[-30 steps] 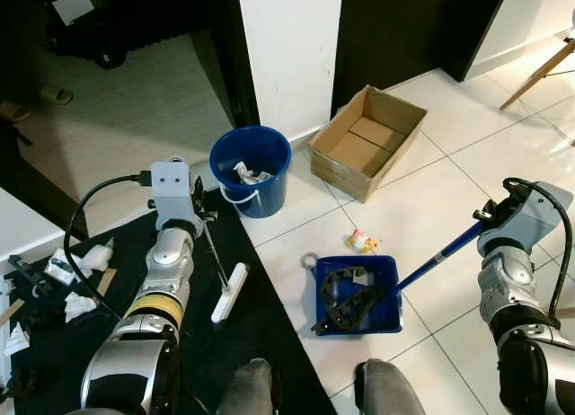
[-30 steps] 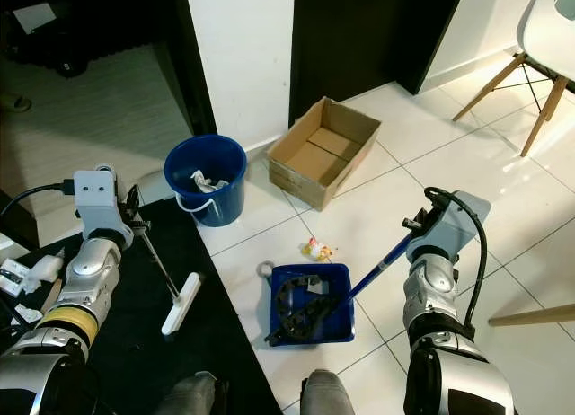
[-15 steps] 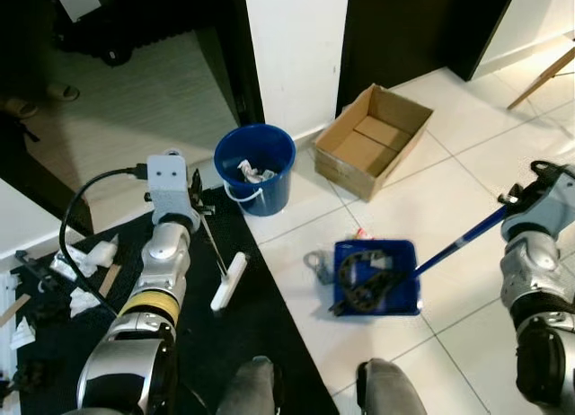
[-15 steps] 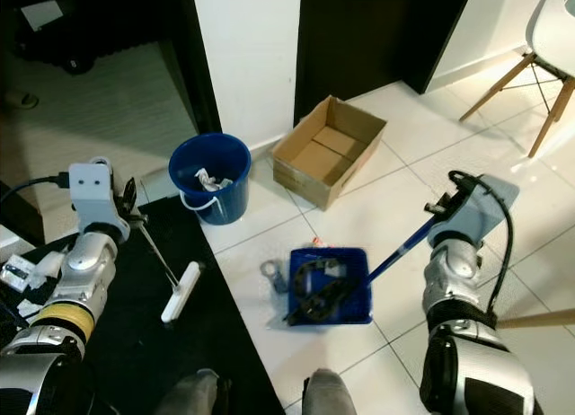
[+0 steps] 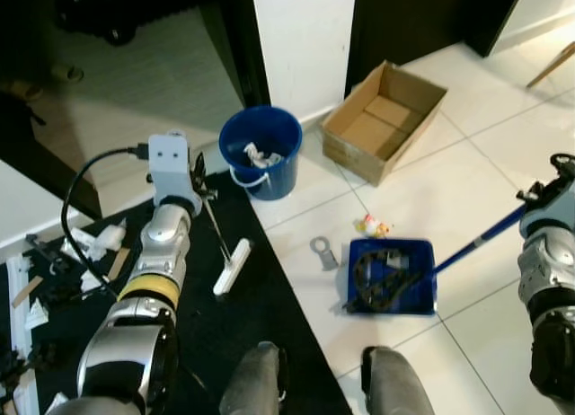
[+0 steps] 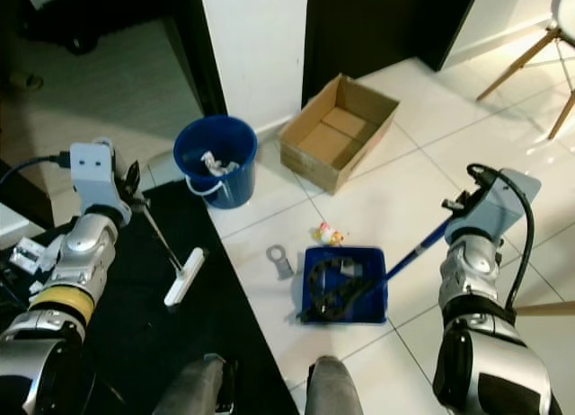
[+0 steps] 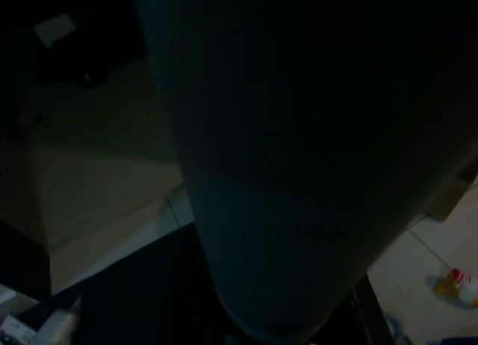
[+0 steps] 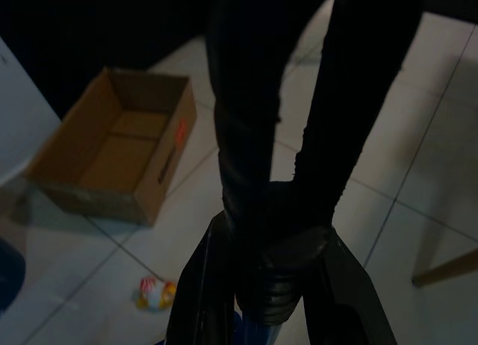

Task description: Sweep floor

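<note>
Silver jointed arms, yellow band on the left forearm, grey wrist housings, looping black cables

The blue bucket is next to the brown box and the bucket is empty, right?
Not empty. In the left eye view the blue bucket has crumpled white scraps inside. It does stand next to the brown box.

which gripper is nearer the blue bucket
Left. The left gripper holds the brush just beside the blue bucket; the right gripper is far across the tiles, on the dustpan handle.
</note>
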Robot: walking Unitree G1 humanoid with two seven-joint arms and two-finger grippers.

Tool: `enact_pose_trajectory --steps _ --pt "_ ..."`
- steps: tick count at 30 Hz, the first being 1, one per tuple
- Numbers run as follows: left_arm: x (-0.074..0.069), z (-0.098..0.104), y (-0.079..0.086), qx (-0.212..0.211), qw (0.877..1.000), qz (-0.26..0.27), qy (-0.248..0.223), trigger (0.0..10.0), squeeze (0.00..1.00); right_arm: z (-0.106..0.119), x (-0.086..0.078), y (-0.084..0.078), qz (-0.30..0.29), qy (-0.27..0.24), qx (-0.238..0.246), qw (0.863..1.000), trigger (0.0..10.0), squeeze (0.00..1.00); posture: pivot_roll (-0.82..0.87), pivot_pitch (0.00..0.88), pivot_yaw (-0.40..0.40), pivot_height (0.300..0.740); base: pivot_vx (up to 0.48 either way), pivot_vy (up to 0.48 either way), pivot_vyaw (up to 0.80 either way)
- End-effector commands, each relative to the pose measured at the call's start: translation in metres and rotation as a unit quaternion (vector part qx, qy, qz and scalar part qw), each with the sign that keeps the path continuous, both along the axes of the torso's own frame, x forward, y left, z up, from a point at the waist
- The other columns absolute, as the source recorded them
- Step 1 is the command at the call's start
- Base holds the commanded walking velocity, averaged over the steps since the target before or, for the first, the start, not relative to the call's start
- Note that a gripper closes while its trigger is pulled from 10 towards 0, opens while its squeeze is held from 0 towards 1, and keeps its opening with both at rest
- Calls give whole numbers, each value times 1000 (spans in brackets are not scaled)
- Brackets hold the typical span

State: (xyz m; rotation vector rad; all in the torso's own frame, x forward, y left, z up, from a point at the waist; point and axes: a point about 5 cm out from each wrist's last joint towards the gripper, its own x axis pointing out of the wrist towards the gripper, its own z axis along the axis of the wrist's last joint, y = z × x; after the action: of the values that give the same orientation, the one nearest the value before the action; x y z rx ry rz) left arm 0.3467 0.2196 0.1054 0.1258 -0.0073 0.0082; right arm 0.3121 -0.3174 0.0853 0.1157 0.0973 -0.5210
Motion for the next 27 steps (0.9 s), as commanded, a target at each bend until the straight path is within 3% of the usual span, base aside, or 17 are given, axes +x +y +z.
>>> enact_pose_trajectory --steps 1,11,20,27 --pt "1 9 10 17 1000 3 -9 10000 0 -5 -4 -2 -8 9 3 1000 10000 0 102 239 73 740 0 0 0" --pt "0 17 15 27 999 -14 -19 10000 0 -2 -4 -3 -15 -3 -3 1000 10000 0 160 295 90 740 0 0 0" --pt "-3 21 19 32 999 -15 -21 10000 0 10 5 1 -14 -47 13 999 10000 0 183 297 88 740 0 0 0" --pt "-3 22 20 33 999 -14 -20 10000 0 9 6 5 -7 -41 6 999 10000 0 186 292 86 740 0 0 0"
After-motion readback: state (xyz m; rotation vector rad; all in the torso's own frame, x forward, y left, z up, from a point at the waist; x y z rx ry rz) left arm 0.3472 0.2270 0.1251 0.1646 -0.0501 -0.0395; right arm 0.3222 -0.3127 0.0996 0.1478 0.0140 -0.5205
